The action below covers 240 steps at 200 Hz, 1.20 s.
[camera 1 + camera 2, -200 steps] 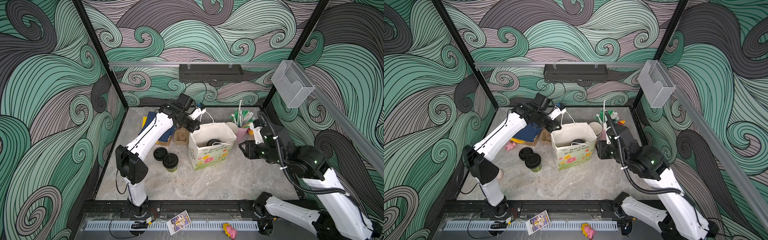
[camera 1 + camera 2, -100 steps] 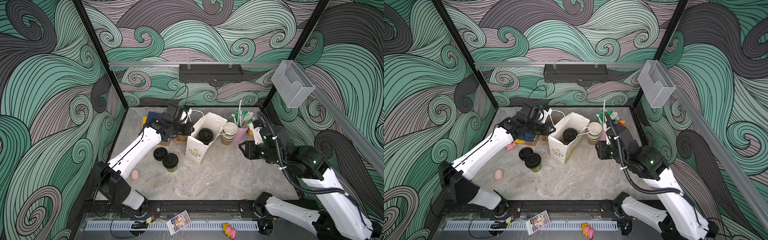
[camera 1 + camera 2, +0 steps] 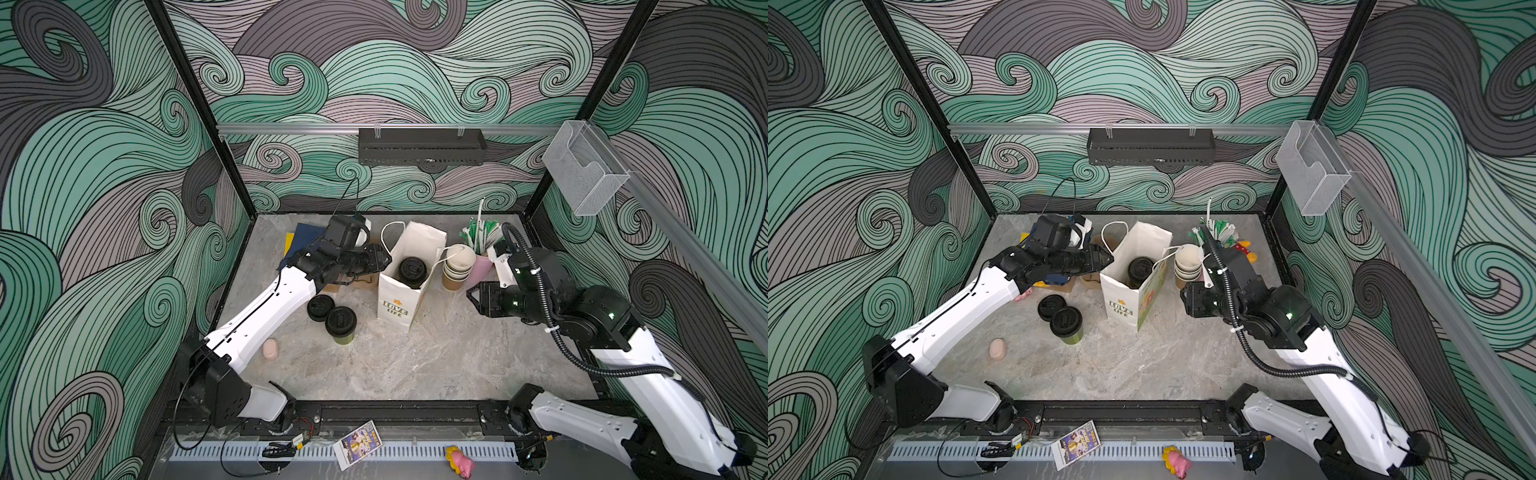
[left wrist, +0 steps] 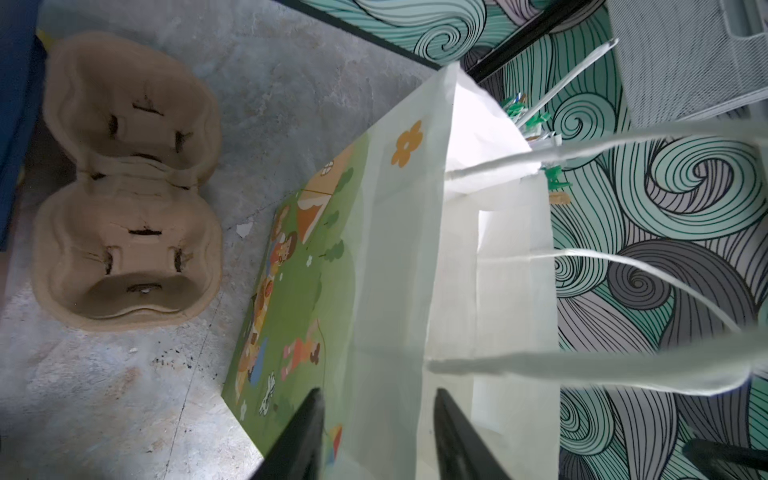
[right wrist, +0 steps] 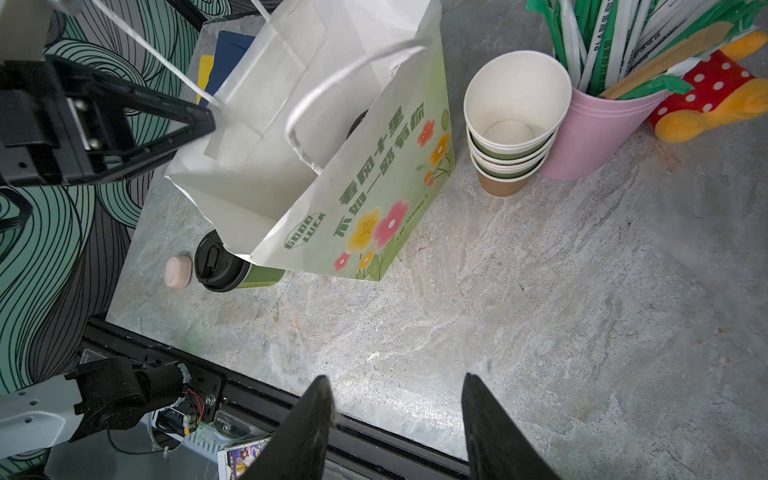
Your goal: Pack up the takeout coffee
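One lidded cup point(image 3: 412, 271) sat inside the paper bag point(image 3: 397, 309), a second lidded cup point(image 3: 340, 324) just beside it; the left gripper point(image 4: 378, 392), unclenched, straddled the bag's rim, the right gripper point(image 5: 397, 378) hung released nearby; grasping the bag seemed next.

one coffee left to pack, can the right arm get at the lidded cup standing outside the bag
Probably not directly: the paper bag stands between the right pincer and the lidded cup; it would have to reach around.
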Motion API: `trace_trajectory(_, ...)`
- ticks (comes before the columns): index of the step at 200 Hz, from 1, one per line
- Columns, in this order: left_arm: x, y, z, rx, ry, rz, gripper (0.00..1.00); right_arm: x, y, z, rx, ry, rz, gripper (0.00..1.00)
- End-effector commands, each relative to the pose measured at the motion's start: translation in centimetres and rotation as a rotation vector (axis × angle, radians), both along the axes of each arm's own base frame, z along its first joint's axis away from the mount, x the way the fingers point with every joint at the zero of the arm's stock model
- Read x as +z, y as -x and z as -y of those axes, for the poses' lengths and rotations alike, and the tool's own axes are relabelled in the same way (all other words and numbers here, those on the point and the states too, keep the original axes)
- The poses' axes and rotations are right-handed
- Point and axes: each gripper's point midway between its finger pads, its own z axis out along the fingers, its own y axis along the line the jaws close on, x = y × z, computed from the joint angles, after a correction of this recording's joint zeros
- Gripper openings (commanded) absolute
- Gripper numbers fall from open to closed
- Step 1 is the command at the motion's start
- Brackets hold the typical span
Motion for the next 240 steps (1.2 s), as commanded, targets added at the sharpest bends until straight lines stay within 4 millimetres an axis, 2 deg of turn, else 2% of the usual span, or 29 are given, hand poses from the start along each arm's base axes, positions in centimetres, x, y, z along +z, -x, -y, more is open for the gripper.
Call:
trace_trajectory(1,3.5,-0.1,-1.6,0.066,0.016,0.116,0.59,0.1,-0.1,-0.3,0.007,-0.012,-0.005,0.56)
trace_trajectory(14,4.3,0.2,-2.4,0.068,-0.013,0.156,0.73,0.0,-0.1,-0.4,0.011,-0.013,-0.007,0.59)
trace_trajectory(22,4.5,0.4,-2.9,0.069,-0.042,0.165,0.78,0.0,-0.1,-0.6,0.017,-0.016,-0.011,0.61)
trace_trajectory(40,5.1,0.7,-3.2,0.039,-0.091,0.188,0.82,0.2,-0.2,-1.8,0.048,-0.055,-0.024,0.66)
trace_trajectory(65,6.0,0.7,-3.0,-0.005,-0.122,0.217,0.87,0.7,-0.4,-4.9,0.106,-0.092,-0.016,0.72)
trace_trajectory(92,6.8,-0.4,-2.2,-0.041,-0.120,0.248,0.89,-0.3,-1.7,-7.6,0.068,-0.045,0.001,0.75)
trace_trajectory(120,6.6,-2.2,-1.7,-0.032,-0.092,0.243,0.89,-1.5,-4.3,-7.7,-0.099,0.027,0.026,0.76)
trace_trajectory(142,6.5,-3.0,-1.7,-0.019,-0.075,0.237,0.89,-2.4,-5.8,-7.4,-0.203,0.063,0.034,0.73)
trace_trajectory(201,6.4,-2.7,-2.0,-0.011,-0.075,0.244,0.89,-2.3,-8.3,-7.9,-0.302,0.135,0.056,0.64)
trace_trajectory(240,6.5,-2.4,-2.4,-0.004,-0.083,0.249,0.89,-2.7,-8.8,-7.3,-0.345,0.207,0.053,0.56)
